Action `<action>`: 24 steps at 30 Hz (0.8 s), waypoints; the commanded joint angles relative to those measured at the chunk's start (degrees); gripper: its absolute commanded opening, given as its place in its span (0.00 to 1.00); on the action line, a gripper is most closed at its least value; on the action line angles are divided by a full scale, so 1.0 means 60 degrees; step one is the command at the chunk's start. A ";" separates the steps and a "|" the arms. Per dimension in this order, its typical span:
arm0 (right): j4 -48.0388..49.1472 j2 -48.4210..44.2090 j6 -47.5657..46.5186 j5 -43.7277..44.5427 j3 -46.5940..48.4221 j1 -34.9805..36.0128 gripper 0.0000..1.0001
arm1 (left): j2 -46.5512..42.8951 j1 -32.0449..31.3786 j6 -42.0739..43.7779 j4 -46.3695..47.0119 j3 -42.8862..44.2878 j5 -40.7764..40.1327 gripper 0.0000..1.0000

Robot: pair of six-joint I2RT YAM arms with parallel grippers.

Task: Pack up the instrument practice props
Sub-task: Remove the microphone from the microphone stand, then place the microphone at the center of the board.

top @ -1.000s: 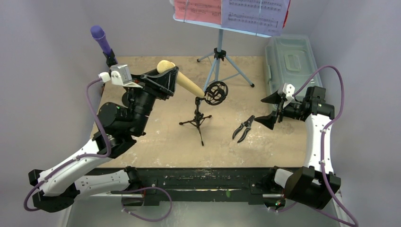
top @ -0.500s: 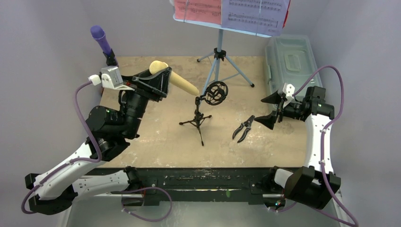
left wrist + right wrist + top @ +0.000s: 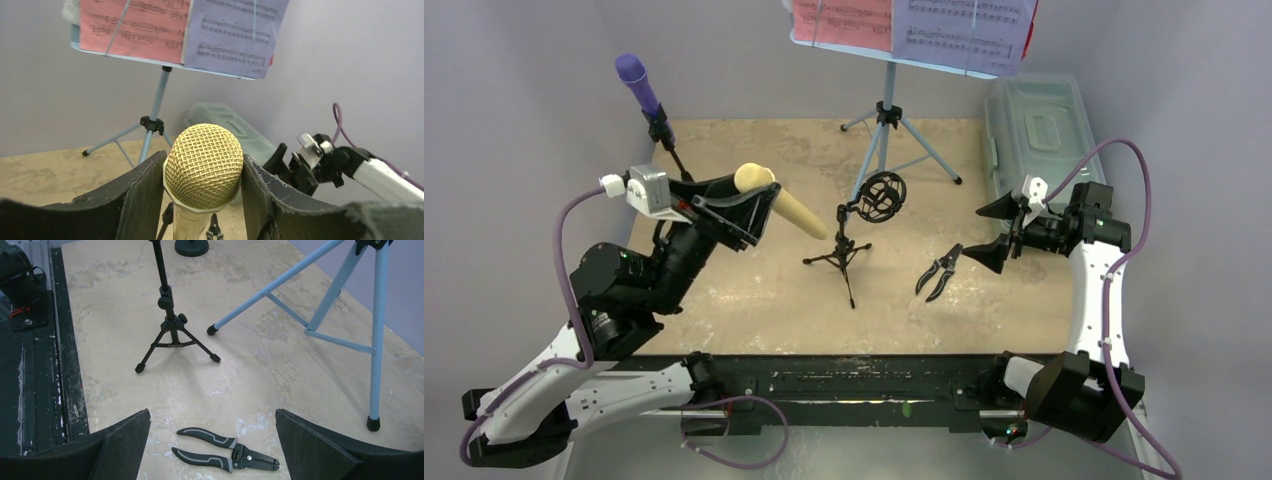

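Our left claw (image 3: 749,203) is clamped on the cream microphone (image 3: 792,210) near its mesh head. It holds the microphone tilted in the air over the tabletop (image 3: 764,295), left of the black mic tripod (image 3: 842,255). Our right claw (image 3: 994,232) hangs with its jaws wide apart and nothing between them, just beside the black pliers (image 3: 938,271) lying on the tabletop. The purple microphone (image 3: 636,80) stands on its pole at the far left. The light-blue music desk (image 3: 887,95) stands at the back carrying the sheet-music pages (image 3: 854,18), near the translucent box (image 3: 1039,115).
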 commanded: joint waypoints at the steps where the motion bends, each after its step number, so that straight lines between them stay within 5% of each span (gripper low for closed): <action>1: 0.0198 -0.0130 0.0183 -0.0061 -0.0099 -0.0028 0.99 | -0.0166 0.0052 -0.0133 -0.0469 -0.0441 0.1803 0.00; 14: 0.0437 -0.0160 -0.0027 -0.0021 -0.0477 -0.0034 0.99 | -0.0534 0.0053 -0.0466 0.2578 -0.3516 0.4780 0.00; 24: -0.0041 -0.0171 -0.1130 -0.0451 -0.0890 -0.0018 0.99 | 0.0027 0.0039 -0.1224 0.7022 -0.6059 0.5768 0.00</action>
